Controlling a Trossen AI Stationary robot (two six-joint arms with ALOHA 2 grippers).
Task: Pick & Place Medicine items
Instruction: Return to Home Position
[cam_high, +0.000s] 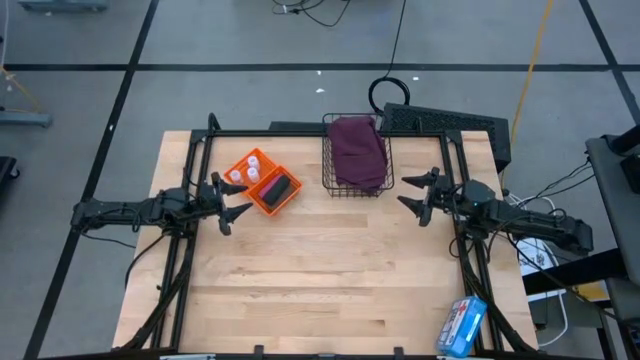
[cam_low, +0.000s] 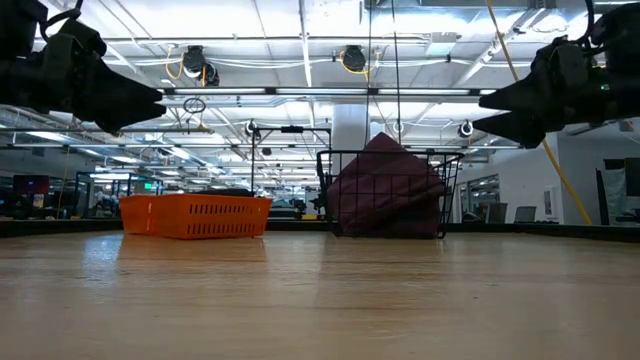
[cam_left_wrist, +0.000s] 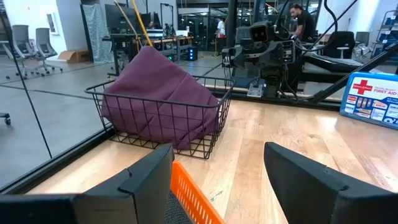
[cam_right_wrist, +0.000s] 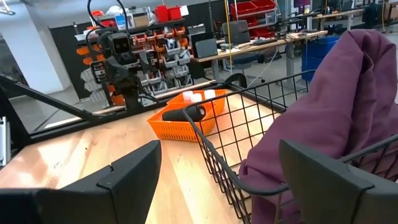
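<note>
Three tiny white bottles (cam_high: 250, 170) with pale caps stand in the far-left part of the orange tray (cam_high: 270, 200), next to a dark object (cam_high: 279, 188); their caps (cam_right_wrist: 198, 95) show above the tray rim in the right wrist view. My left gripper (cam_high: 237, 200) hovers open above the table just left of the tray. My right gripper (cam_high: 412, 192) hovers open right of the black wire basket (cam_high: 330, 160), which holds a maroon cloth (cam_high: 358, 152). Neither gripper touches anything.
A blue-and-white first aid packet (cam_high: 462, 325) lies at the table's near right corner. The wire basket sits at the far edge, middle. Bare wood (cam_high: 330, 270) spreads between the arms and toward the near edge. A black frame borders the table.
</note>
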